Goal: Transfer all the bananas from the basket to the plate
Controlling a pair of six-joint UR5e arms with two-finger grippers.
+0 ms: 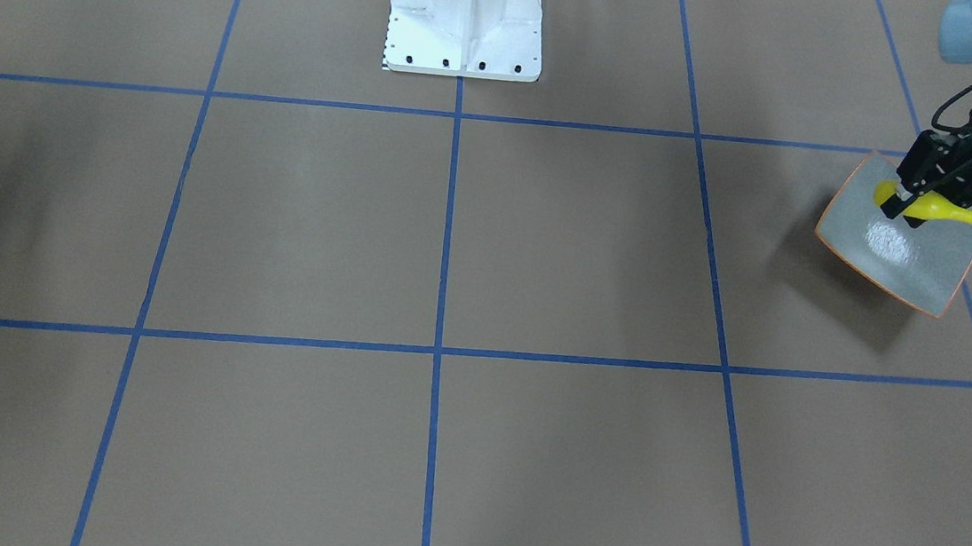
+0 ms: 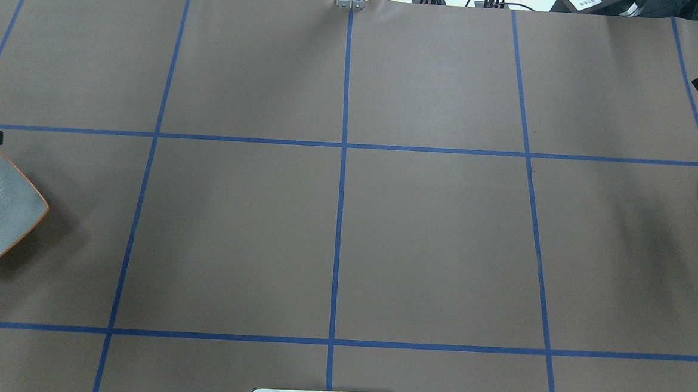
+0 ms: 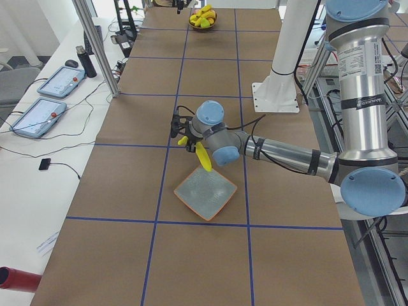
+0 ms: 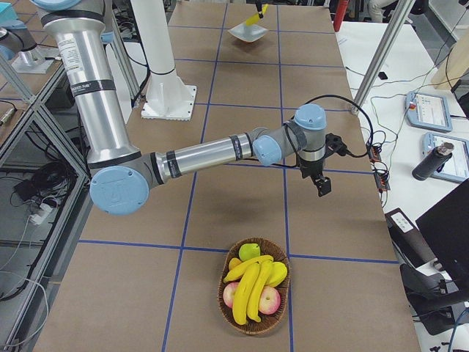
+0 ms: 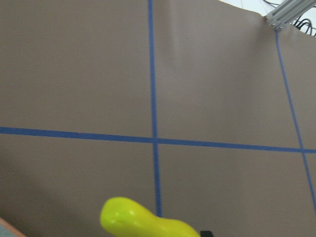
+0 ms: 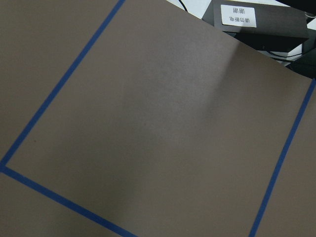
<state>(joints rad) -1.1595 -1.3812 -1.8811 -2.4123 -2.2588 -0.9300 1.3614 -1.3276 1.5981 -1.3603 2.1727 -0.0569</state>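
Holding one banana (image 1: 947,211) in the left jaws, pinched shut across it, one end sticking out to the side. Still moving toward the plate (image 1: 906,260), these jaws high and just short of its edge. Judging this as the carrying step for a first fruit: nothing lying on the plate yet. Leaving the other bananas (image 4: 249,290) in the basket (image 4: 253,329), far from the left jaws and a short way from the right jaws. Cannot tell the spread of the right jaws: shown small and only in part.

Risking a fall if let go here: curved fruit, so possibly onto the table. Risking a knocked or tipped plate if pushed down too far near that edge. Safer to shift toward the middle and lower before opening.
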